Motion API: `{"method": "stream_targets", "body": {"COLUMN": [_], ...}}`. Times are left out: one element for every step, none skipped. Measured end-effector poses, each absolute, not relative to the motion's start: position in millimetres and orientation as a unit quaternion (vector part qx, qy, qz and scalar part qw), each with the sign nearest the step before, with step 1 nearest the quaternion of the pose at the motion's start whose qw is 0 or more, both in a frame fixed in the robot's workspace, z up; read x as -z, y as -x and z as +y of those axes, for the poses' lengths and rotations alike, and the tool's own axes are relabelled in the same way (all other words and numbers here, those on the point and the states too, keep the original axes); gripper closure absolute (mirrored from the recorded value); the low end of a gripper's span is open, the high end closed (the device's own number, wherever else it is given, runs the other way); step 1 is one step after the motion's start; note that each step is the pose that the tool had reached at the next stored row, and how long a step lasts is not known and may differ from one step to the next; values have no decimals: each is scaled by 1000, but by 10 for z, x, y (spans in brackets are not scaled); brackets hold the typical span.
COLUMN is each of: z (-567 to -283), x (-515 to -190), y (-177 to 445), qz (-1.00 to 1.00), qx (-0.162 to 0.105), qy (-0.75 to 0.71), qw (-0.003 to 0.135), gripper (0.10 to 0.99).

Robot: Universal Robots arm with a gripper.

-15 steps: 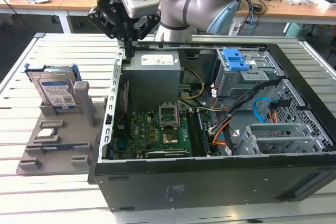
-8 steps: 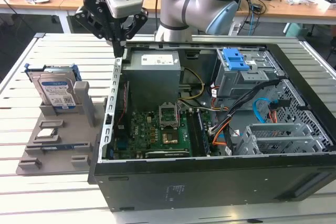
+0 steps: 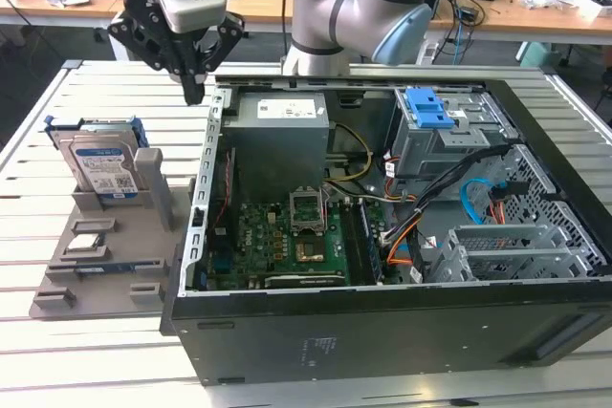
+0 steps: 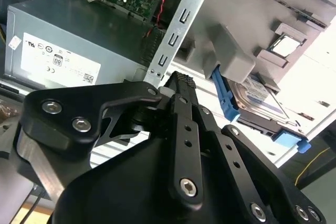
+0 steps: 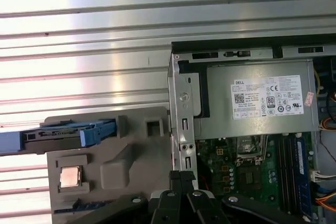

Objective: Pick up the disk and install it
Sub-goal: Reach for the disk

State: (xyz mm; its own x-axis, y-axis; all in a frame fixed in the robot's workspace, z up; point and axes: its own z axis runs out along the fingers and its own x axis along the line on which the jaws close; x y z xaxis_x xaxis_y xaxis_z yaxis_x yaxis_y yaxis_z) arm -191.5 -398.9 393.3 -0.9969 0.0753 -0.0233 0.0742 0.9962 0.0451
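Slatted table (image 3: 105,83) carries the disk (image 3: 103,167), apart from the pincer (image 3: 194,93).

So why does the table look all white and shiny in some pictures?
In the first wrist view, light glares off the metal table in bright bands; in the second wrist view, the table beside the disk is washed out white; in the exterior view it glares white at the left and looks greyer at the right.
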Motion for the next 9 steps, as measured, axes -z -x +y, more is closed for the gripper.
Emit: {"method": "stream_targets", "body": {"z": [-3989, -3988, -3988, -3988, -3989, -3989, -3989, -3989, -3988], "x": [-3933, -3933, -3933, -3933, -3933, -3933, -3933, -3933, -3933], "y": [1936, 1954, 1969, 1995, 2011, 2023, 2043, 2057, 2070], "qz": [999, 999, 999, 999, 999, 999, 999, 999, 999], "qx": [-22, -22, -22, -22, -22, -22, -22, -22, -22], "qy": [-37, -37, -37, -37, -37, -37, -37, -37, -37], "qw": [13, 12, 12, 13, 13, 12, 12, 13, 12], "gripper": [980, 980, 980, 980, 980, 980, 980, 980, 980]}}
